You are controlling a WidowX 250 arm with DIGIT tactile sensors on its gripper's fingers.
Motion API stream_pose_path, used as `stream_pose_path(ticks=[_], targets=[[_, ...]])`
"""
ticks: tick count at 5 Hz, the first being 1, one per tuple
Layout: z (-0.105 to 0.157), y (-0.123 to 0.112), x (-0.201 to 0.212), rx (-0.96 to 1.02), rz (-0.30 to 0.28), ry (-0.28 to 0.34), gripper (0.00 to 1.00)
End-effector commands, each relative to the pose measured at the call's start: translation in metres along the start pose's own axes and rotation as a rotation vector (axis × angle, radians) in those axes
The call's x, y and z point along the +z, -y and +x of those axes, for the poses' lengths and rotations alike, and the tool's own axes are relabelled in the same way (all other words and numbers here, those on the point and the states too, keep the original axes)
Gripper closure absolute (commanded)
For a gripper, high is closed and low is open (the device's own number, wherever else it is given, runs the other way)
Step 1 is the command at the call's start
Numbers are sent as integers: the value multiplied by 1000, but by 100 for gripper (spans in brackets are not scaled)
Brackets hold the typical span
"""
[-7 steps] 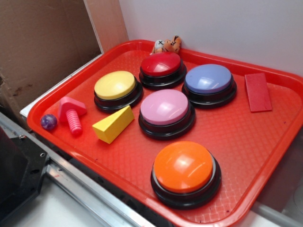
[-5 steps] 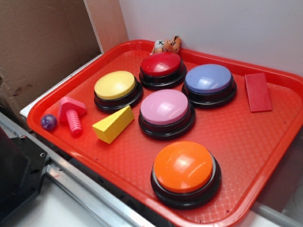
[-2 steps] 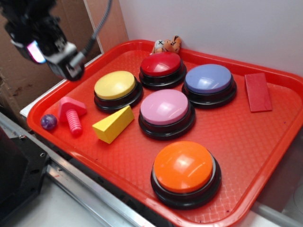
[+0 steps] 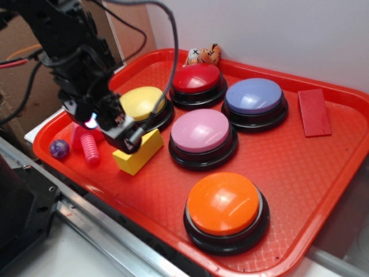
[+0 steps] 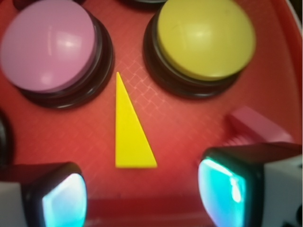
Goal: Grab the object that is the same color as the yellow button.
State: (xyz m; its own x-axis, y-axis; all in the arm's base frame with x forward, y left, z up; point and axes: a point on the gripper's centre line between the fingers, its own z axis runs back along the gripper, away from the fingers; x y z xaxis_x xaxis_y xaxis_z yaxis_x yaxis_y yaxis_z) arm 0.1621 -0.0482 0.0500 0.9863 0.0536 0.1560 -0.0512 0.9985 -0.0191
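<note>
The yellow wedge block (image 4: pixel 140 154) lies on the red tray (image 4: pixel 323 167), left of the pink button; in the wrist view it (image 5: pixel 128 135) shows as a narrow triangle. The yellow button (image 4: pixel 138 103) stands just behind it and also shows in the wrist view (image 5: pixel 204 38). My gripper (image 4: pixel 124 135) hangs over the wedge's near left end, partly hiding it. In the wrist view the gripper (image 5: pixel 142 194) is open, its glowing fingertips (image 5: pixel 220 189) wide apart, the wedge just beyond the gap between them, nothing held.
A pink bolt toy (image 4: pixel 89 147) and a purple ball (image 4: pixel 59 149) lie left of the wedge. Pink (image 4: pixel 200 131), red (image 4: pixel 196 78), blue (image 4: pixel 253 95) and orange (image 4: pixel 223 203) buttons stand on the tray. A red flat block (image 4: pixel 314 112) lies far right, a small plush (image 4: pixel 203 55) at the back.
The arm came into view from the upper left and moved down and right over the tray to above the yellow wedge. The objects have not moved.
</note>
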Motion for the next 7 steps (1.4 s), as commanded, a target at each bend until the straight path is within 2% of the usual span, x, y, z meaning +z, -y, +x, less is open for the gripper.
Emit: stream_pose_path(ticks=[1,2,3,4,5,6,7], targets=[[12,5,-39,-20,24,7,0],[11,10,-49,-34,31,-13,0],[9,11,-44,-21,49,-9,100],[12,9,-30,-13,39,-40,100],[23,5,5,17,13,-61,100],[37,14,53,-21,26,-92,100],[44,21,99,-32,-39,-67,100]])
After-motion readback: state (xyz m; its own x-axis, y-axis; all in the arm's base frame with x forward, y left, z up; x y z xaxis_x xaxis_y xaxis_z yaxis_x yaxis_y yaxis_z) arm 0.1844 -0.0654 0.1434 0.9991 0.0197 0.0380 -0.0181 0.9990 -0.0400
